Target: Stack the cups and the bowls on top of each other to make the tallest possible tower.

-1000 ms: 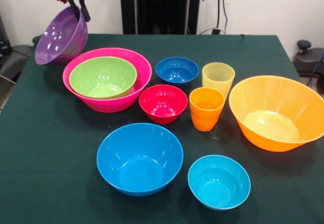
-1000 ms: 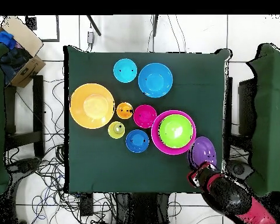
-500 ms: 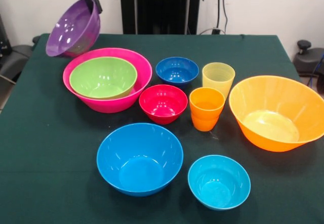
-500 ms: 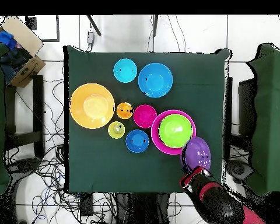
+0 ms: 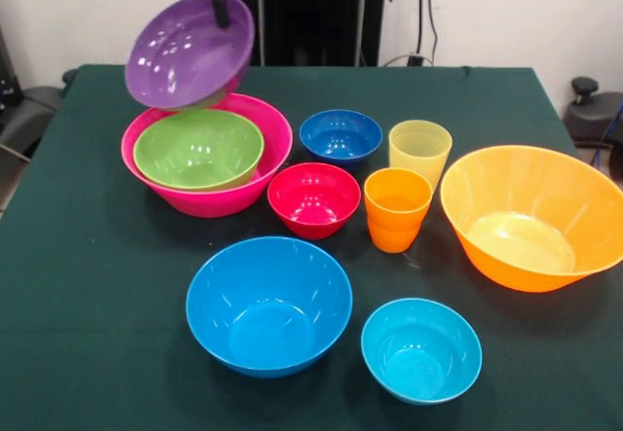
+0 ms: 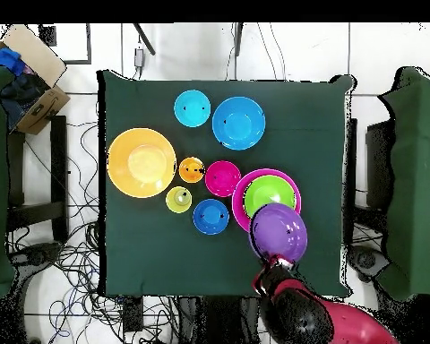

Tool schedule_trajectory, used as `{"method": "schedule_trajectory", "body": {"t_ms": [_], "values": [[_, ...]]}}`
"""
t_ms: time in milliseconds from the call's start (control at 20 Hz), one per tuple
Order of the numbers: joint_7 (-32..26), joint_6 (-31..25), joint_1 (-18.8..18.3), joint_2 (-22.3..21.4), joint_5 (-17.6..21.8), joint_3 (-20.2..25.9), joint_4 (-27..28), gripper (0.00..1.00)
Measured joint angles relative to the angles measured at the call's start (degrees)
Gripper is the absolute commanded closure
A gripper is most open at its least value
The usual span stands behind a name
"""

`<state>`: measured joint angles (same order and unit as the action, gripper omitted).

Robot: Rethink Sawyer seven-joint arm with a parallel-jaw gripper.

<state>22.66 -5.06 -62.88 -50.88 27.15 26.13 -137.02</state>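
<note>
**Purple bowl carried tilted over the nested pair**

Front view showed the pincer (image 5: pixel 220 3) clenched on the far rim of the purple bowl (image 5: pixel 187 52), which hung clear of the surface, just above the back edge of the pink bowl (image 5: pixel 255 149) with the green bowl (image 5: pixel 198 148) nested inside. The purple bowl's mouth tipped toward the camera, its axis steeply tilted rather than upright. It looked light, stiff and glossy, so probably slippery; a pinch across the thin rim seemed the only workable hold. From overhead it overlapped the nested pair's edge. The pale yellow cup (image 5: pixel 420 149) stood well apart.
</note>
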Motion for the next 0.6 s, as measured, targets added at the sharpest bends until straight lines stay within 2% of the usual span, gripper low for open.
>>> {"method": "schedule_trajectory", "body": {"t_ms": [100, 250, 400, 600], "values": [[0.0, 3.5, 4.4, 0.0, 2.0, -2.4, 0.0, 1.00], [0.0, 7.3, 6.4, 0.3, 3.8, -4.1, 0.0, 1.00], [0.0, 11.9, 6.4, 1.1, 5.6, -5.4, 0.1, 1.00], [0.0, 16.7, 4.6, 3.5, 8.6, -6.3, 0.7, 1.00]]}}
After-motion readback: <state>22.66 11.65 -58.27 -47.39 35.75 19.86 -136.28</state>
